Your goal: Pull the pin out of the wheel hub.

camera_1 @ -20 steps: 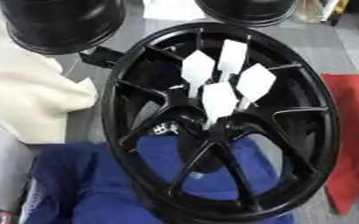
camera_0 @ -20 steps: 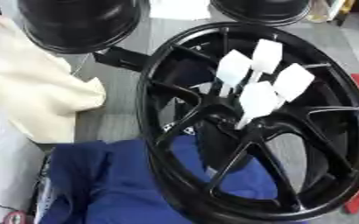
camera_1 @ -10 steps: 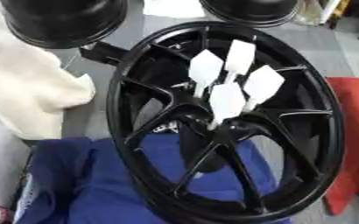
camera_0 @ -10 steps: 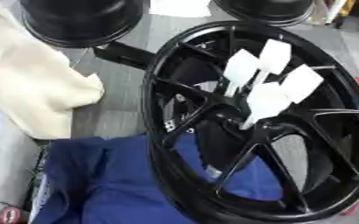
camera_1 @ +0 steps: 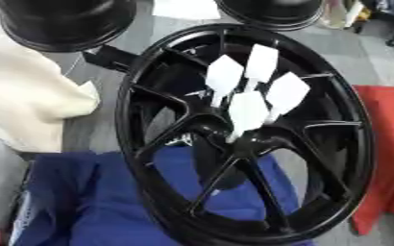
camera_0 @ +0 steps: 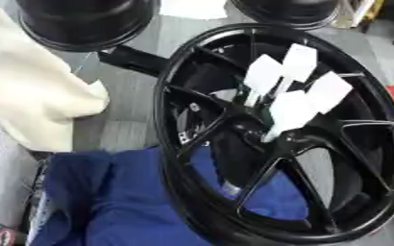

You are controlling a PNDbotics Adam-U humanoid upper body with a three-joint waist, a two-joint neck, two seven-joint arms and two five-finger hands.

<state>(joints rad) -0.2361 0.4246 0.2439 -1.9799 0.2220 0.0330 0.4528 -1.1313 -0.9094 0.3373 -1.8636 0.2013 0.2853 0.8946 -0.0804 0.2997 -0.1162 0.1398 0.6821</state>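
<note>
Counts being shown on the work surface

One spoked black wheel hub (camera_1: 318, 144) is being seen, with four white tagged pins (camera_1: 249, 111) standing at its centre. Two further black rims (camera_0: 82, 21) are being shown at the far edge, plus one blue cloth (camera_0: 116, 202), one cream cloth (camera_0: 24, 101) and one red cloth (camera_1: 389, 139).
</note>
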